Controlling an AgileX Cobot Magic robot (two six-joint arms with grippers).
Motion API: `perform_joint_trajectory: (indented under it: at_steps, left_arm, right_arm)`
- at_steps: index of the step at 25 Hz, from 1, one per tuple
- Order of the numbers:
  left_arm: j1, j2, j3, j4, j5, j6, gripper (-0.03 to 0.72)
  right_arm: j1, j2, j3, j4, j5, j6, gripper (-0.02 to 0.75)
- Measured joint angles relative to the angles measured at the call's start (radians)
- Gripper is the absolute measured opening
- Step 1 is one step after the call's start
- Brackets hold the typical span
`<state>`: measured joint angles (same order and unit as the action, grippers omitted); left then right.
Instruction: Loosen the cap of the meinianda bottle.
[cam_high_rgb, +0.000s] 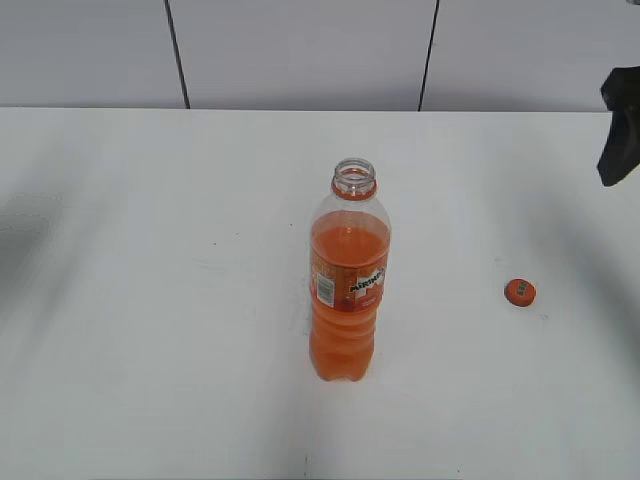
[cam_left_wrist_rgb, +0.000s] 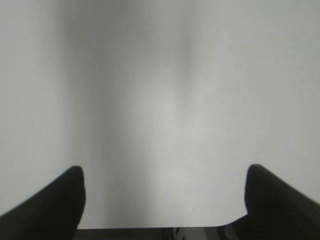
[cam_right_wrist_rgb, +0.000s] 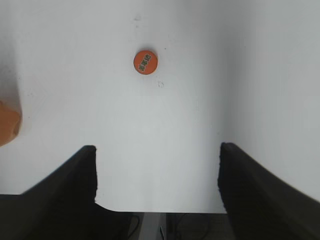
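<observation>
The meinianda bottle (cam_high_rgb: 348, 285) stands upright in the middle of the white table, its neck open with no cap on it. An orange edge of it shows at the left of the right wrist view (cam_right_wrist_rgb: 7, 122). The orange cap (cam_high_rgb: 519, 292) lies flat on the table to the bottle's right, and shows in the right wrist view (cam_right_wrist_rgb: 145, 61) ahead of the jaws. My right gripper (cam_right_wrist_rgb: 157, 170) is open and empty, raised at the far right of the exterior view (cam_high_rgb: 622, 125). My left gripper (cam_left_wrist_rgb: 165, 192) is open and empty over bare table, out of the exterior view.
The white table (cam_high_rgb: 150, 300) reaches back to a white panelled wall (cam_high_rgb: 300, 50). Its near edge shows at the bottom of both wrist views.
</observation>
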<state>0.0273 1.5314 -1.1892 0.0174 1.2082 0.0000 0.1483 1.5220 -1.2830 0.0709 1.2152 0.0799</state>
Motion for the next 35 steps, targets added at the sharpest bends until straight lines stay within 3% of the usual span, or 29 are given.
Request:
perform_joint_trajectory:
  at_steps: [8,21,30,35]
  left_arm:
    - [0.000,-0.292,0.124,-0.009,0.007,0.000,0.587]
    - [0.000,-1.034,0.466,-0.006,0.017,0.000,0.586]
    - [0.000,-1.446,0.555,-0.009,0.016,0.031,0.584]
    - [0.000,-1.535,0.570,-0.017,0.017,0.031,0.584]
  right_arm:
    - [0.000,-0.294,0.206,0.000,0.000,0.002,0.561]
    - [0.000,-0.878,0.545,-0.002,-0.005,-0.021,0.561]
    - [0.000,-1.214,0.739,-0.020,-0.072,-0.073,0.561]
    - [0.000,-1.387,0.742,-0.020,-0.102,-0.093,0.561]
